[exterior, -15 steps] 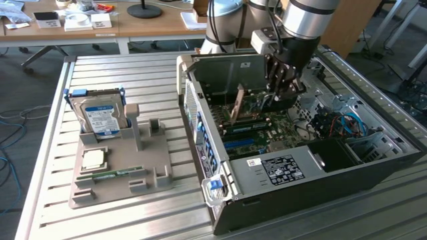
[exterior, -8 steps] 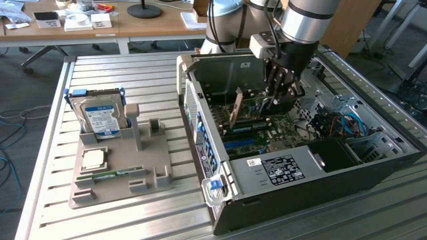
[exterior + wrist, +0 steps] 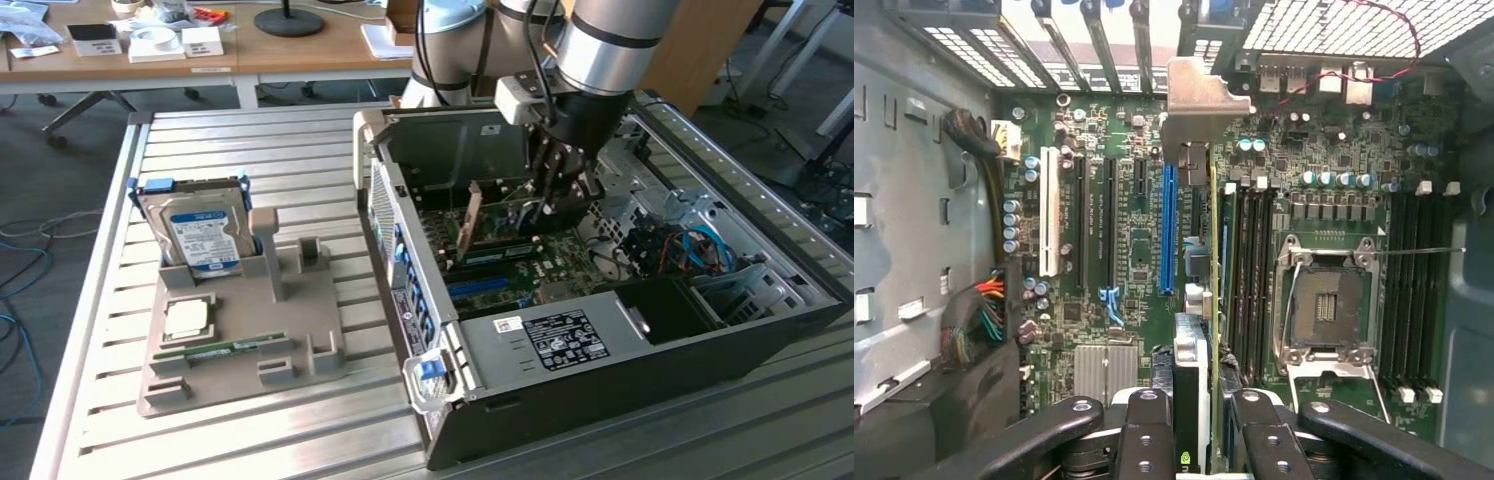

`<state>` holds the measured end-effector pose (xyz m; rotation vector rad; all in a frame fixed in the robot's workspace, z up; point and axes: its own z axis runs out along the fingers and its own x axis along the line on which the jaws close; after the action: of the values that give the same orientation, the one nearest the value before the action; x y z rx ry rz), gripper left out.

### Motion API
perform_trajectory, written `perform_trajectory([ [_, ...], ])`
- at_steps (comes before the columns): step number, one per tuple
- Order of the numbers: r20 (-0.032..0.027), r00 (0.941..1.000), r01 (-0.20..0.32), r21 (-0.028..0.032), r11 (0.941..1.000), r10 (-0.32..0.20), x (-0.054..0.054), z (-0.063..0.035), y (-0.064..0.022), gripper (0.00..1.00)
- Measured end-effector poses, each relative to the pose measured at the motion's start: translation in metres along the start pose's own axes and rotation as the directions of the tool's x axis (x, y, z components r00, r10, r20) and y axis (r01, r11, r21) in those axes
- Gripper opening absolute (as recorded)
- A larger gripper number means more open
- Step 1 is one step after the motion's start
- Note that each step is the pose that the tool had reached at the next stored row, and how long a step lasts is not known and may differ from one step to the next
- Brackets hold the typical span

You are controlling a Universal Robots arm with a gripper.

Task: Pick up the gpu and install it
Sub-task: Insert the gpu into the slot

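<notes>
**Card in claw, lined along slot**

Claw [image 3: 1199, 425] clamped on the slim black gpu with silver metal bracket [image 3: 1197, 110], edge-down inside the open black computer case [image 3: 641, 340]. Its long axis runs parallel to the long blue motherboard slot [image 3: 1169, 230], just beside it.

Wooden desk [image 3: 307, 55], grey floor [image 3: 60, 180], slatted metal table [image 3: 254, 150]

No legible text; hard drive label [image 3: 203, 243], power supply label [image 3: 563, 338] unreadable.
</notes>
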<state>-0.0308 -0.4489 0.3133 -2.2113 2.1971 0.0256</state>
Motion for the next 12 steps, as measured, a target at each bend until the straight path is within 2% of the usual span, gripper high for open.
perform_trajectory([
  [12,-0.0001,1.0,-0.007,0.0003,1.0,0.007,0.0,0.0022,0.0002,0.27],
])
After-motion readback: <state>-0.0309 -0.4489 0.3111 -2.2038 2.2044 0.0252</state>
